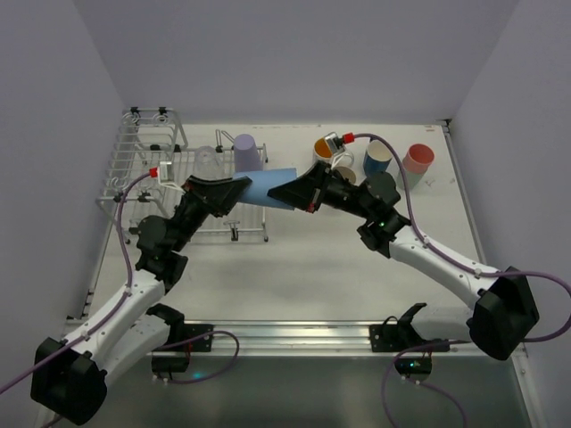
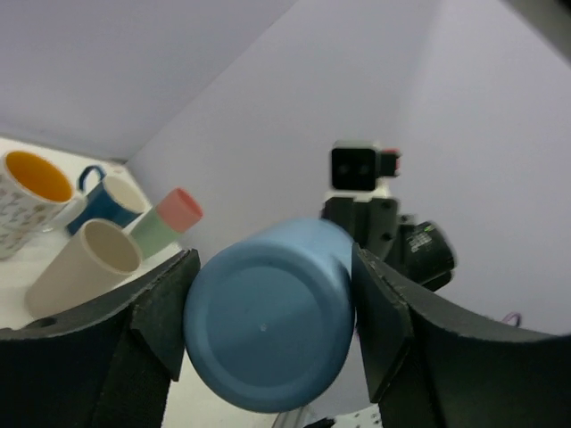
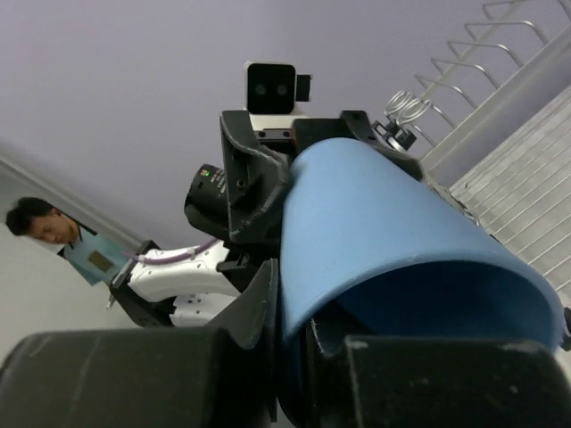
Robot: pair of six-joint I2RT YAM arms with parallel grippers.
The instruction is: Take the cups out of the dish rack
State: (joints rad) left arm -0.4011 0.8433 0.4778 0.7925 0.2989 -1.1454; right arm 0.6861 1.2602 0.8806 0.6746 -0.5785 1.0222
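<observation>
White table point(image 1: 312, 276), pale lilac walls point(image 1: 294, 53), dish rack point(image 1: 125, 169) far-left.

We see a blue tumbler point(image 1: 268, 189) of smooth, matt plastic, its flat base carrying a faint sheen, between the left gripper point(image 1: 234, 190) and the right gripper point(image 1: 294, 192), both of matt black plastic with finely grained faces. The dish rack point(image 1: 143, 169), at the surface's far left corner, is thin wire with a glossy silver-white coat. The surface point(image 1: 312, 267) looks matt white and smooth. Near its far edge the white speckled mug point(image 2: 18, 218) shines like glazed ceramic; on the rack, the lilac tumbler point(image 1: 246, 152) is dull plastic.
</observation>
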